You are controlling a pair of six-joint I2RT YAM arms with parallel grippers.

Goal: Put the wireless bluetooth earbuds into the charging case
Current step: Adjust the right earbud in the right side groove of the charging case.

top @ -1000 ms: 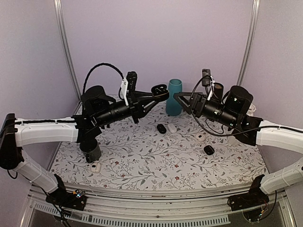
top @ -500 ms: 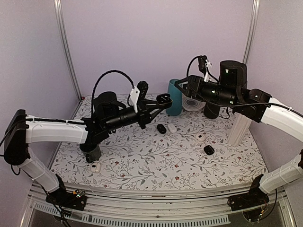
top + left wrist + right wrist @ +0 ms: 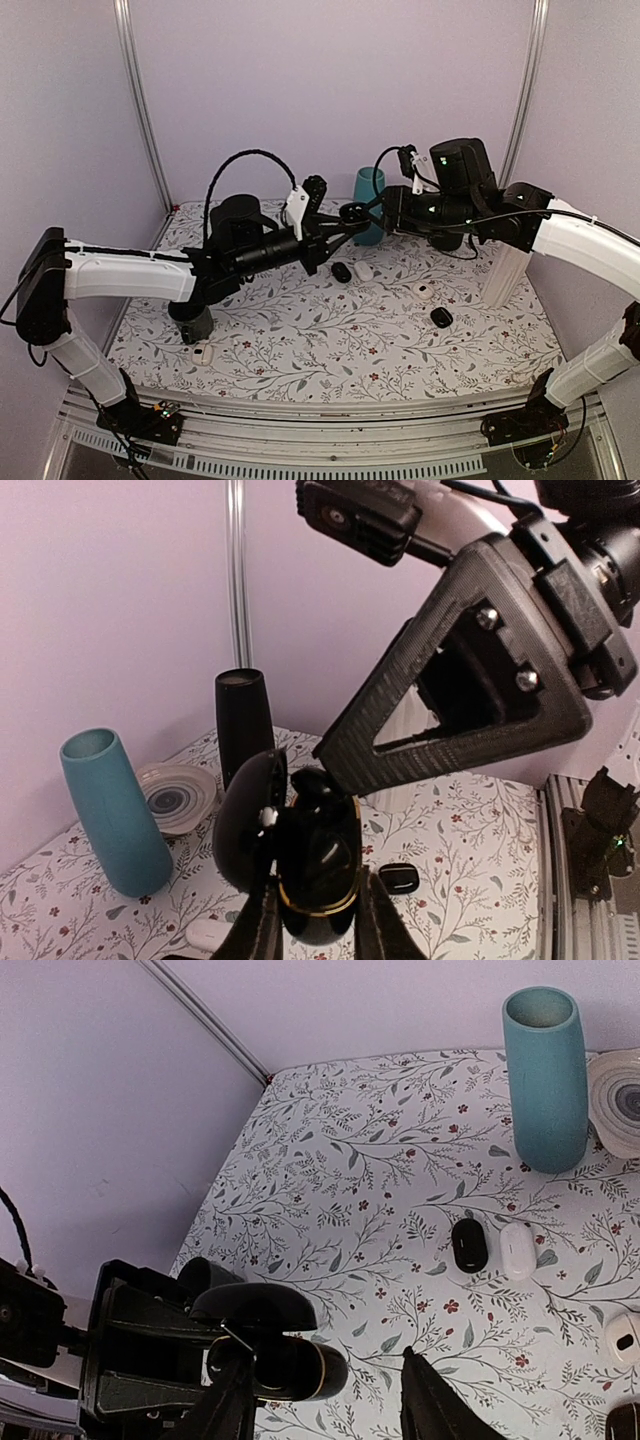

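1. The charging case [image 3: 320, 860] was held upright in the air above the table [image 3: 300, 340], its hinged lid [image 3: 245, 815] swung open to one side.
2. A dark rounded lump, seemingly one earbud [image 3: 315, 783], sat at the case's open mouth. Whether it was fully seated could not be told.
3. The left gripper [image 3: 316, 920] pinched the lower body of the case between its two fingers.
4. The right gripper [image 3: 326, 1360] was right at the case with its fingers spread apart. One triangular finger reached the lump, touching or just short of it.
5. On the floral table below, a black oval pod [image 3: 467, 1244] and a white pod [image 3: 517, 1250] lay just beside each other.
6. Behind them stood a teal vase [image 3: 545, 1080], with a striped dish [image 3: 622, 1100] and a black vase [image 3: 245, 725] near it.
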